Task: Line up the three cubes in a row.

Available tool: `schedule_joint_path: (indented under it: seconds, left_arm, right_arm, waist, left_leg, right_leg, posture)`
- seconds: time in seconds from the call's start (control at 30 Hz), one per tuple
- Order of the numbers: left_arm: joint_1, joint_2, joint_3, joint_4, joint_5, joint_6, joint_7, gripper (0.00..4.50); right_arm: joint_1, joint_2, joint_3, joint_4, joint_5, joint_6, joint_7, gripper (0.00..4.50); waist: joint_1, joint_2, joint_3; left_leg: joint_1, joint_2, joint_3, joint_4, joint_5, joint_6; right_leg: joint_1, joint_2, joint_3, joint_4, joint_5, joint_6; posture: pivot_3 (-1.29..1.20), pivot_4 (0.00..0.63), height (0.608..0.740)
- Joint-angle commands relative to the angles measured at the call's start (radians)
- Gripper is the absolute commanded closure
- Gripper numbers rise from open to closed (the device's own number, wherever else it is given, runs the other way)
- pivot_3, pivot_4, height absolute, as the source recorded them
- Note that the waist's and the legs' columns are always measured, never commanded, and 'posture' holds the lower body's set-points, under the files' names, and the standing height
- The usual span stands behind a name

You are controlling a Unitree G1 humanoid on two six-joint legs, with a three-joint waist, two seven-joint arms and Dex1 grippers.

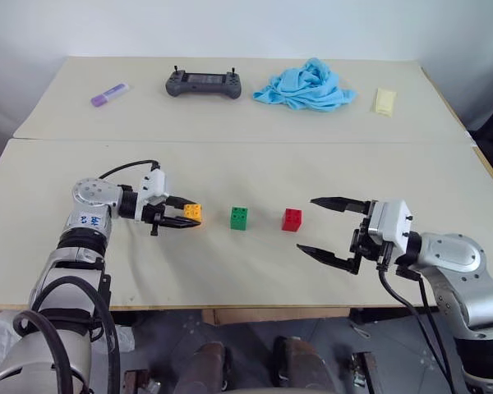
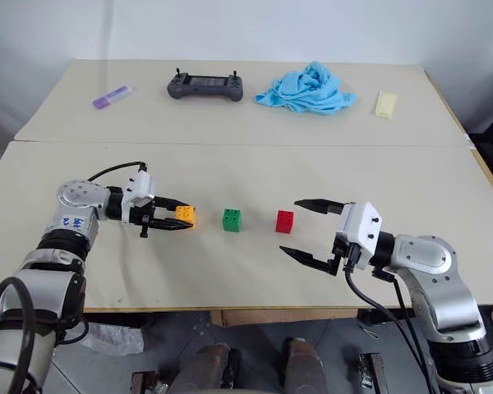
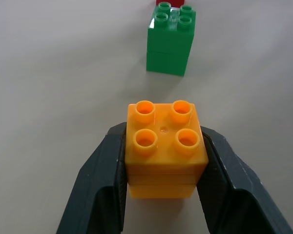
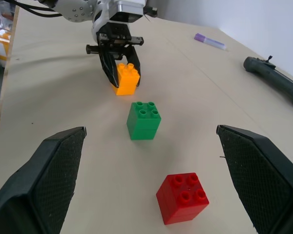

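Three studded cubes stand on the near table in a left-to-right line: orange-yellow (image 1: 193,212), green (image 1: 239,217) and red (image 1: 292,219). My left gripper (image 1: 181,214) lies level on the table and is shut on the orange-yellow cube (image 3: 164,148), one black finger on each side. The green cube (image 3: 170,43) stands a cube's width beyond it. My right gripper (image 1: 316,226) hovers wide open to the right of the red cube (image 4: 182,197), apart from it, with nothing between its fingers.
On the far table lie a purple tube (image 1: 109,94), a black handheld controller (image 1: 203,83), a crumpled blue cloth (image 1: 306,86) and a pale yellow flat piece (image 1: 384,102). A seam runs between the two tables (image 1: 246,141). The table's front edge is below both grippers.
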State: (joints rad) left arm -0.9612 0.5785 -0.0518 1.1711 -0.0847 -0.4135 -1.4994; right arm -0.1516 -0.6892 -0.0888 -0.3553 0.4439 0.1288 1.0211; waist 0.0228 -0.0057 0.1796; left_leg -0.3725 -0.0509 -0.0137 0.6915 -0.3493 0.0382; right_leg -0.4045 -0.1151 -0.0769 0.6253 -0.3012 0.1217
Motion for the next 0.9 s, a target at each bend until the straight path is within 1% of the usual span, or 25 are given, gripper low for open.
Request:
schedule_joint_path:
  seconds: [0.03,0.3,0.37,0.4,0.5,0.6,0.7,0.8,0.9]
  left_arm:
    - [-0.029,-0.004,-0.001,0.019,0.023,-0.044,-0.027,2.97]
    - [-0.043,-0.032,0.002,0.052,0.049,-0.027,0.004,2.97]
    - [-0.046,-0.031,-0.001,0.056,0.057,-0.013,0.002,2.23]
    - [-0.047,-0.031,-0.001,0.056,0.059,-0.009,0.001,2.03]
    - [-0.043,0.006,0.057,0.016,0.002,0.001,-0.021,1.18]
    - [-0.01,0.059,0.123,-0.065,-0.069,0.024,-0.047,0.29]
    - [0.065,0.138,0.161,-0.179,-0.117,0.087,-0.077,0.29]
    - [0.149,0.21,0.199,-0.292,-0.159,0.141,-0.045,0.29]
    - [0.226,0.256,0.226,-0.401,-0.197,0.189,-0.024,0.29]
  right_arm:
    - [0.016,-0.026,-0.03,-0.029,0.02,-0.007,0.016,0.0]
    - [0.027,-0.035,-0.036,-0.034,0.023,0.0,0.019,0.0]
    - [0.032,-0.038,-0.038,-0.038,0.025,0.002,0.021,0.0]
    - [0.033,-0.039,-0.038,-0.039,0.026,0.003,0.021,0.0]
    - [0.023,-0.042,-0.033,-0.032,0.048,0.01,0.036,0.0]
    - [-0.008,-0.046,-0.039,0.005,0.065,0.002,0.061,0.0]
    - [-0.031,-0.089,-0.047,0.08,0.062,-0.008,0.129,0.0]
    - [-0.082,-0.134,-0.062,0.183,0.046,-0.064,0.207,0.0]
    - [-0.135,-0.175,-0.068,0.255,0.054,-0.052,0.255,0.0]
  waist:
    - [0.003,0.0,0.0]
    - [0.003,0.0,0.0]
    - [0.003,0.0,0.0]
    - [0.003,0.0,0.0]
    - [0.002,-0.001,0.0]
    - [-0.004,-0.001,0.0]
    - [-0.011,-0.001,0.0]
    - [-0.018,-0.001,0.0]
    - [-0.022,0.0,0.001]
  left_leg:
    - [0.0,0.0,0.0,0.0,0.0,0.0]
    - [-0.001,0.0,-0.001,0.002,0.0,0.001]
    - [-0.001,0.0,0.0,0.002,0.0,0.001]
    - [-0.001,0.0,0.0,0.002,0.0,0.001]
    - [-0.001,0.0,-0.001,0.002,0.0,0.001]
    - [-0.002,0.0,-0.001,0.002,0.0,0.001]
    - [-0.002,0.001,-0.001,0.002,0.0,0.0]
    - [-0.002,0.001,-0.001,0.002,0.0,0.001]
    - [-0.002,0.001,-0.002,0.002,-0.001,0.001]
  right_leg:
    - [0.0,0.0,0.0,0.0,0.0,0.0]
    - [0.0,0.0,0.0,0.0,0.0,0.0]
    - [0.0,0.0,0.0,0.0,0.0,0.0]
    - [0.0,0.0,0.0,0.001,0.0,0.0]
    - [0.0,0.0,0.0,0.001,0.0,0.001]
    - [-0.001,0.0,0.0,0.001,0.0,0.001]
    - [-0.001,0.0,0.0,0.0,0.0,0.0]
    - [-0.001,-0.001,0.0,0.0,0.0,0.0]
    - [-0.001,-0.002,0.003,0.0,0.0,0.0]
  posture:
    - [0.0,0.15,0.74]
    - [0.0,0.15,0.74]
    - [0.0,0.15,0.74]
    - [0.0,0.15,0.74]
    - [0.0,0.15,0.74]
    - [0.0,0.15,0.74]
    - [0.0,0.15,0.74]
    - [0.0,0.15,0.74]
    - [0.0,0.15,0.74]
